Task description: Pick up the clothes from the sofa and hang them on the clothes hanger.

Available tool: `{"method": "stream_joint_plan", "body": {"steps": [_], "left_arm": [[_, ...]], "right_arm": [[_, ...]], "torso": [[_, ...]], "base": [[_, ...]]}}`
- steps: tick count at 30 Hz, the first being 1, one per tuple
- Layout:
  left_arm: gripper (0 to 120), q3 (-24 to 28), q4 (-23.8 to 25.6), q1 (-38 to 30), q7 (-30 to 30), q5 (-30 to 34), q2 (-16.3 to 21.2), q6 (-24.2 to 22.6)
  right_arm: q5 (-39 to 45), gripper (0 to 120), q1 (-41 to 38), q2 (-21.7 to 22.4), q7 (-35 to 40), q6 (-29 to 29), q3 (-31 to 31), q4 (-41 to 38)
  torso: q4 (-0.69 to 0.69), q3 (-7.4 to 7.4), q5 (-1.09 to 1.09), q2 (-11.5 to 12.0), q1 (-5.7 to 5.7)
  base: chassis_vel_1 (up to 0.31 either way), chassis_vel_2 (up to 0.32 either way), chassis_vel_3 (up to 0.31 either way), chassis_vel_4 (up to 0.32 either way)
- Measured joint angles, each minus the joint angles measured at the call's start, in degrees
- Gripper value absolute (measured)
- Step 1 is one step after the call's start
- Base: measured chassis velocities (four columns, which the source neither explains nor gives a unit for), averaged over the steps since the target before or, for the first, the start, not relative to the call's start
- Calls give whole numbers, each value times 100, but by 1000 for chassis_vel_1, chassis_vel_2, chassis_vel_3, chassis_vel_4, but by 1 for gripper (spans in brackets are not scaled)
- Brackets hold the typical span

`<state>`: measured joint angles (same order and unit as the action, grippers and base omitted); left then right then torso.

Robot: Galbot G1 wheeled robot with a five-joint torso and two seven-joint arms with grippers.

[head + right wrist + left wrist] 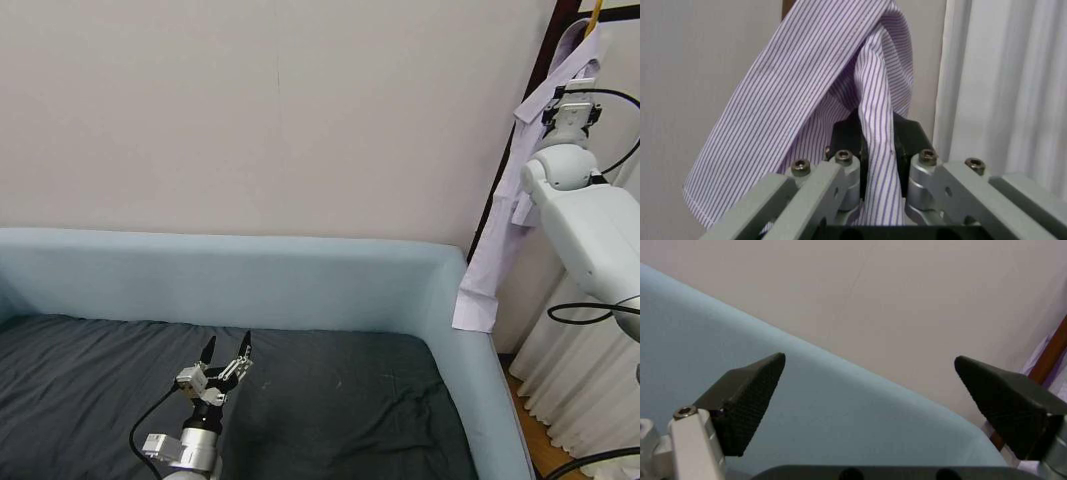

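Observation:
A purple-striped white shirt point(505, 205) hangs beside the dark wooden clothes stand point(543, 62) to the right of the sofa, one sleeve trailing down past the armrest. My right gripper point(571, 108) is raised high against the shirt's upper part. In the right wrist view its black fingers point(845, 136) are shut on a fold of the shirt point(820, 75). My left gripper point(227, 358) hovers well above the dark seat cushion point(330, 410), open with nothing between its fingers point(747, 399).
The light blue sofa backrest point(220, 280) runs across the view, with its right armrest point(480, 370) below the shirt. A white curtain point(560, 380) hangs at the far right. A plain beige wall point(260, 110) stands behind.

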<state>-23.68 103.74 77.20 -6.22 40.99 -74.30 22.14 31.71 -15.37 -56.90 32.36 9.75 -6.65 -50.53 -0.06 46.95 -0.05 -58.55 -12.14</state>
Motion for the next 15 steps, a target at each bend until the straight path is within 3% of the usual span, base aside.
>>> {"method": "stream_joint_plan", "body": {"steps": [15], "left_arm": [[100, -2, 41, 48, -11, 19, -27, 95]], "right_arm": [[907, 7, -57, 149, 312, 537, -305, -336]], "torso": [[0, 0, 1, -1, 0]], "base": [[0, 0, 0, 0]]}}
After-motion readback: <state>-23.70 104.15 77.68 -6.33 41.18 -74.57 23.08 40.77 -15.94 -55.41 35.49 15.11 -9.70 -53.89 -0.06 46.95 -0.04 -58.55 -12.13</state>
